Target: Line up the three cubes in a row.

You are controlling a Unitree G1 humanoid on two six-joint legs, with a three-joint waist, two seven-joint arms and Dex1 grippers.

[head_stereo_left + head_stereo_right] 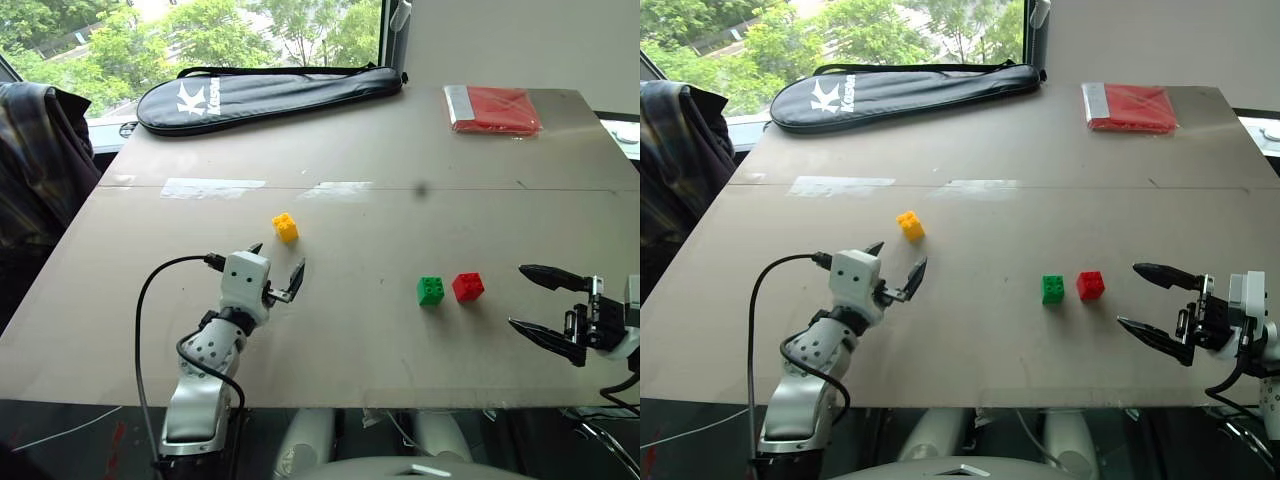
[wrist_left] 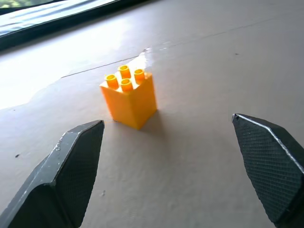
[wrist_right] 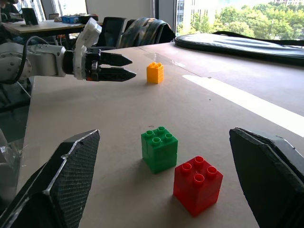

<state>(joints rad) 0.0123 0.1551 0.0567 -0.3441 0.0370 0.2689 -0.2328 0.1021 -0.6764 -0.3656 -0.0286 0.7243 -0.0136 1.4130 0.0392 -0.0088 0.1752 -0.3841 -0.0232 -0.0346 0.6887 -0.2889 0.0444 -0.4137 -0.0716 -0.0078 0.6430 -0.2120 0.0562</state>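
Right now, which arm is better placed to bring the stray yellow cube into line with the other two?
Left. The left gripper is open and just short of the yellow cube, which stands ahead of its fingers. The right gripper, also open, sits beside the red cube and green cube, far from the yellow one.

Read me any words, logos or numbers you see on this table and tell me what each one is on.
"K": large white letter on the black racket bag at the far edge of the table.
Smaller white lettering beside that K: "Kason".
Red packet, yellow cube, green cube, red cube: no text visible.
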